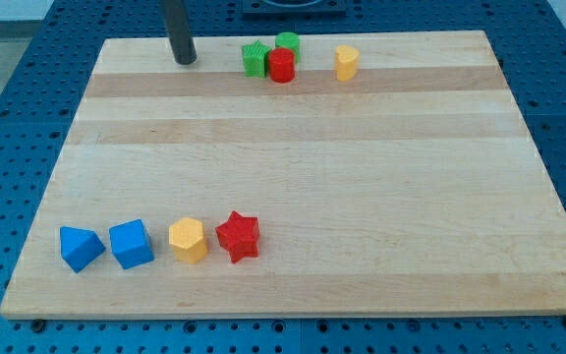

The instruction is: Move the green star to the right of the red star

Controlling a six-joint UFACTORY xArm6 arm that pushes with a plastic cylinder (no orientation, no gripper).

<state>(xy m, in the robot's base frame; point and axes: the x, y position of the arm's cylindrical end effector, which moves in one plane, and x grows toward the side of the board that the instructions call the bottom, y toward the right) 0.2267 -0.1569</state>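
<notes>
The green star [254, 59] sits near the view's top, touching a red cylinder [281, 66] on its right. The red star [238, 236] lies near the view's bottom, left of centre. My tip [185, 59] rests on the board at the view's top left, about 70 pixels left of the green star and far above the red star. It touches no block.
A green cylinder [287, 42] stands behind the red cylinder. A yellow block [347, 62] is to their right. At the bottom left are a blue block [81, 248], a blue cube [131, 244] and a yellow hexagon [188, 240], the hexagon just left of the red star.
</notes>
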